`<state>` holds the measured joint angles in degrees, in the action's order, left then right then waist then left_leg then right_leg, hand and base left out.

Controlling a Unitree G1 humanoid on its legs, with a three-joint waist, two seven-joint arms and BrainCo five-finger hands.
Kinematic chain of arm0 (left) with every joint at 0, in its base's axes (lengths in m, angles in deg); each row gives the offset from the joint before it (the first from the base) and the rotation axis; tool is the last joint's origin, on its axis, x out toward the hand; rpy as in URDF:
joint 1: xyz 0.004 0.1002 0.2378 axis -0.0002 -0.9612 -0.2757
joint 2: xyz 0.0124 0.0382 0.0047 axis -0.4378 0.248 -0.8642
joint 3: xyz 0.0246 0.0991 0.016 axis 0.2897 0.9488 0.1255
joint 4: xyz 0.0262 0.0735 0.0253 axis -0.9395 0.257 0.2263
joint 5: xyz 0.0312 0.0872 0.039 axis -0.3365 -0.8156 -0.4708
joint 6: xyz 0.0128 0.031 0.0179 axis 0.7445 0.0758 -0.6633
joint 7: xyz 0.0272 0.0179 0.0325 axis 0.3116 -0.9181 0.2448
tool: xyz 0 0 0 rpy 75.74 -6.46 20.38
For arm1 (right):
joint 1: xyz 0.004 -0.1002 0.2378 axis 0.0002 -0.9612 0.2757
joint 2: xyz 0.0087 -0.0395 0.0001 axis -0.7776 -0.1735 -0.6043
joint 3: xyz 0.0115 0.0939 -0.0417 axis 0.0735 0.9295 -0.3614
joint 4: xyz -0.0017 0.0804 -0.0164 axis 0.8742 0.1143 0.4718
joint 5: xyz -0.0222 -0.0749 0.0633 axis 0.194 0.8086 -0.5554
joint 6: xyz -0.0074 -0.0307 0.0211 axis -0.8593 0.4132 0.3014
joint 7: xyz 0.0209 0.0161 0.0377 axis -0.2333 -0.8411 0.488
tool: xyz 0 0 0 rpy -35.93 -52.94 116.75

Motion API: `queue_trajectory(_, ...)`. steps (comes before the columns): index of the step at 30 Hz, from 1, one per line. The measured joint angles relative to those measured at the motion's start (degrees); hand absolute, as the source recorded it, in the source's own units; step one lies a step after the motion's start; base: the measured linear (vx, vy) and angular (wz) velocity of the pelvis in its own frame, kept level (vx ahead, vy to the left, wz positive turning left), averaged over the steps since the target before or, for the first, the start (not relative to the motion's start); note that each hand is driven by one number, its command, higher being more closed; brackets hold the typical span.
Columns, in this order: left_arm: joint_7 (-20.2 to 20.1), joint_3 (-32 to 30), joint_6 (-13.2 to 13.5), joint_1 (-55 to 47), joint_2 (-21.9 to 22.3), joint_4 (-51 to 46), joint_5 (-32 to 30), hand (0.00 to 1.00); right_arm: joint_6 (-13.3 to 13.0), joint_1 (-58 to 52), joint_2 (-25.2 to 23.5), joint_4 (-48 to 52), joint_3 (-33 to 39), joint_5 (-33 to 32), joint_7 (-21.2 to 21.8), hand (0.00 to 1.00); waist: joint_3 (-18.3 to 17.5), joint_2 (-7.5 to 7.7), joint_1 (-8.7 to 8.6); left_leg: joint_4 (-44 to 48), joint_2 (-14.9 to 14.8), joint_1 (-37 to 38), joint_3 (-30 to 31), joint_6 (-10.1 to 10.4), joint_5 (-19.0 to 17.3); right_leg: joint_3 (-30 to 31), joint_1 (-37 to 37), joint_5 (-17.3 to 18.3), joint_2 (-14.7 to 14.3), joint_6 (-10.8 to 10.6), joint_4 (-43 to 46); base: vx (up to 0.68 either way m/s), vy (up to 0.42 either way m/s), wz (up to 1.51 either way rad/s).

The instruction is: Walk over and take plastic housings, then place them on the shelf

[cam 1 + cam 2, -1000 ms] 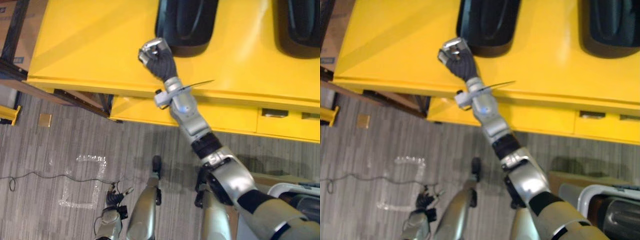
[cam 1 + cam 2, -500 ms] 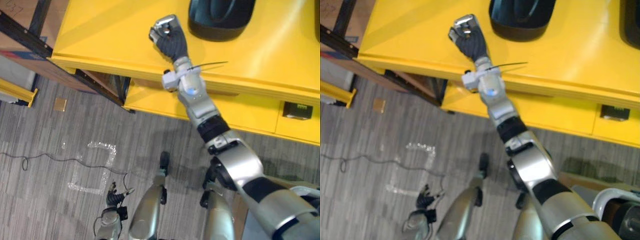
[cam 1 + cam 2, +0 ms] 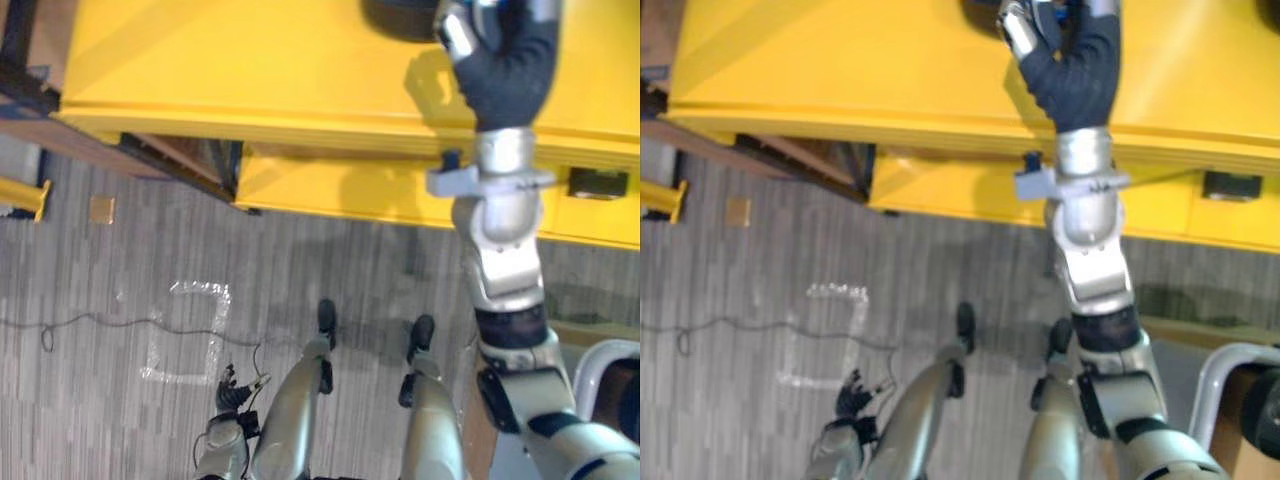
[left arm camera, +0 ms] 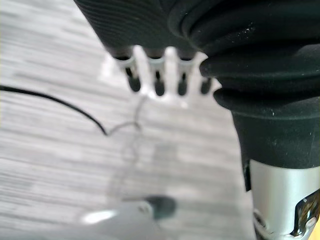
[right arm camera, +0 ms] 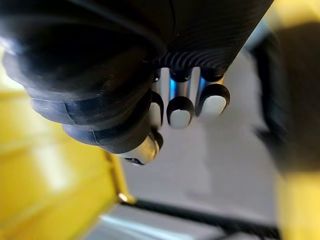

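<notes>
Yellow table (image 3: 250, 60) bears two dark housings (image 3: 395, 12); right hand (image 3: 500, 60) curled empty beside one, left hand (image 3: 232, 400) hangs relaxed.

A: Any legible text, labels, numbers?
B: None. The small dark rectangular plate (image 3: 598, 183) on the yellow metal surface's (image 3: 250, 60) drawer front is too small to read.
A: Floor markings?
B: There's a pale tape square (image 3: 185, 335) on the grey striped floor (image 3: 90, 290). Plain outline, no characters.

The yellow table (image 3: 220, 60) lies open left of the right hand (image 3: 505, 70); a dark housing (image 3: 395, 14) stands just beside its fingers (image 3: 455, 32).
</notes>
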<state>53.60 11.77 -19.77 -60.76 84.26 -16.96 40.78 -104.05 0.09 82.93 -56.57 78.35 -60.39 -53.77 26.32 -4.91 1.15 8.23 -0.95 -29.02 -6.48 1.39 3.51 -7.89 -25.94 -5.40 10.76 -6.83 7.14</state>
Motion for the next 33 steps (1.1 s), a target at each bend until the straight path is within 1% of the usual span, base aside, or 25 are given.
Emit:
queue_trajectory(1, 0.0, 0.0, 0.0, 0.0, 0.0, -0.2, 0.1, 0.0, -0.8, -2.9, -0.4, 2.0, 1.1, -2.1, 0.3, 1.0, -0.2, 0.61, -0.85, 0.0, -0.4, 0.3, -0.4, 0.2, -0.4, 0.4, 0.0, 0.0, -0.4, 0.0, -0.2, 0.05, -0.069, -0.26)
queue_trajectory(3, 0.0, 0.1, 0.1, 0.0, 0.1, -0.7, 1.2, 0.0, -1.4, -7.2, -1.2, 5.3, 2.8, -5.2, 1.0, 1.0, 0.0, 1.38, -1.82, 0.0, -0.9, 0.7, -0.9, 0.4, -0.9, 1.0, 0.1, 0.1, -0.8, 0.1, -0.4, 0.04, -0.062, -0.25)
queue_trajectory(5, 0.1, 0.1, 0.1, 0.0, 0.1, -0.8, 1.9, 0.0, -2.7, -12.7, -2.4, 8.4, 2.6, -8.9, 2.4, 1.0, -0.1, 2.3, -2.07, 0.3, -1.5, 1.0, -2.1, 0.8, -1.6, 1.9, -0.1, 0.2, -1.4, 0.3, -0.7, 0.04, -0.072, -0.28)
queue_trajectory(7, 0.1, 0.2, 0.2, 0.0, 0.3, -0.9, 2.1, 0.0, -3.7, -16.5, -3.5, 10.5, 2.5, -11.0, 3.7, 1.0, -0.1, 2.46, -2.32, 0.4, -1.9, 1.0, -2.1, 1.0, -1.9, 1.9, 0.0, 0.3, -1.8, 0.4, -0.7, 0.04, -0.057, -0.1)
queue_trajectory(9, 0.1, 0.2, 0.2, 0.0, 0.3, -0.9, 2.2, 0.0, -3.8, -17.3, -4.3, 10.4, 2.1, -12.3, 4.1, 1.0, -0.1, 2.51, -2.27, 0.4, -2.0, 1.0, -2.1, 1.1, -2.0, 1.9, -0.1, 0.4, -2.0, 0.5, -0.7, 0.02, -0.035, -0.01)
queue_trajectory(11, 0.2, 0.2, 0.3, 0.0, 0.2, -1.0, 2.3, 0.0, -3.8, -17.5, -4.8, 10.4, -0.4, -14.5, 5.1, 1.0, -0.1, 2.56, -2.23, 0.6, -2.1, 1.0, -2.2, 1.2, -2.3, 2.0, 0.0, 0.4, -2.0, 0.5, -0.8, 0.02, -0.033, -0.03)
queue_trajectory(13, 0.2, 0.2, 0.3, 0.0, 0.1, -1.0, 2.2, 0.0, -3.8, -17.4, -4.8, 9.8, -2.8, -15.1, 5.9, 1.0, -0.2, 2.76, -2.22, 1.1, -2.2, 1.0, -2.5, 1.1, -2.7, 2.2, 0.0, 0.4, -2.1, 0.5, -0.8, 0.01, -0.019, -0.09)
queue_trajectory(14, 0.2, 0.2, 0.3, 0.0, -0.1, -1.0, 2.2, 0.0, -3.6, -17.1, -4.8, 9.1, -5.5, -15.1, 6.9, 1.0, -0.4, 3.23, -2.19, 1.9, -2.4, 1.0, -2.9, 1.1, -3.2, 2.6, 0.1, 0.4, -2.1, 0.5, -0.8, 0.01, -0.019, -0.16)
queue_trajectory(15, 0.2, 0.2, 0.3, 0.0, -0.2, -1.0, 2.3, 0.0, -3.5, -16.8, -4.8, 8.7, -6.6, -15.0, 7.4, 1.0, -0.5, 3.45, -2.12, 2.2, -2.4, 1.0, -3.1, 1.1, -3.5, 2.9, 0.0, 0.4, -2.2, 0.5, -0.8, 0.01, -0.015, -0.19)
queue_trajectory(16, 0.2, 0.2, 0.2, 0.0, -0.6, -0.9, 2.2, 0.0, -3.2, -15.5, -4.7, 7.4, -8.3, -14.9, 8.4, 1.0, -0.7, 4.01, -2.22, 2.6, -2.5, 1.0, -3.4, 1.0, -3.8, 3.2, 0.0, 0.4, -2.1, 0.5, -0.8, 0.01, -0.018, -0.13)
queue_trajectory(20, 0.0, 0.2, 0.4, 0.1, -1.2, -0.9, 2.3, 0.0, -2.5, -10.1, -2.9, 3.1, -9.3, -14.9, 9.9, 1.0, -1.0, 5.37, -2.24, 3.6, -2.5, 1.0, -3.4, 0.7, -4.4, 3.2, 0.4, 0.4, -2.1, 0.5, -0.8, 0.0, -0.004, -0.02)
queue_trajectory(21, 0.0, 0.2, 0.4, 0.1, -1.3, -0.9, 2.3, 0.0, -2.1, -7.7, -1.4, 1.4, -9.8, -15.0, 10.1, 1.0, -1.1, 5.61, -2.23, 3.8, -2.4, 1.0, -3.3, 0.7, -4.5, 3.1, 0.6, 0.4, -2.0, 0.5, -0.8, -0.01, -0.008, 0.04)
queue_trajectory(23, -0.1, 0.1, 0.4, 0.1, -1.3, -0.9, 2.3, 0.0, -1.6, -4.4, 0.9, -1.0, -10.5, -15.0, 11.1, 1.0, -1.2, 5.78, -2.12, 4.4, -2.4, 1.0, -3.2, 0.6, -4.8, 3.0, 1.0, 0.4, -1.9, 0.5, -0.9, 0.0, -0.003, 0.02)
queue_trajectory(25, -0.3, 0.0, 0.4, 0.1, -1.4, -0.9, 2.3, 0.0, -0.8, -0.4, 3.3, -3.7, -11.8, -15.0, 11.7, 1.0, -1.5, 6.27, -2.08, 4.4, -2.3, 0.9, -3.1, 0.6, -4.8, 2.9, 1.1, 0.4, -1.9, 0.5, -0.9, 0.0, 0.0, 0.0)
queue_trajectory(27, -0.6, -0.4, 0.4, 0.1, -1.5, -0.8, 2.3, 0.0, -0.5, 1.7, 4.6, -5.5, -12.7, -14.9, 12.2, 1.0, -1.6, 6.4, -2.04, 4.4, -2.3, 0.9, -3.0, 0.6, -4.8, 2.8, 1.2, 0.4, -1.9, 0.5, -0.9, 0.0, -0.009, 0.02)
queue_trajectory(31, -1.3, -1.5, 0.4, 0.1, -1.2, -0.7, 2.3, 0.0, 1.3, 7.4, 7.6, -11.8, -14.7, -13.9, 12.3, 1.0, -1.6, 6.42, -2.07, 4.5, -2.3, 0.9, -2.1, 0.6, -4.8, 1.7, 1.7, 0.3, -2.0, 0.4, -0.9, 0.0, -0.025, 0.09)
queue_trajectory(33, -1.4, -1.7, 0.4, 0.1, -1.3, -0.7, 2.3, 0.0, 1.9, 9.0, 8.7, -14.3, -15.8, -13.6, 12.3, 1.0, -1.8, 6.76, -1.87, 4.6, -2.4, 0.9, -1.9, 0.6, -4.8, 1.5, 1.9, 0.3, -2.0, 0.5, -0.9, 0.01, -0.02, 0.08)
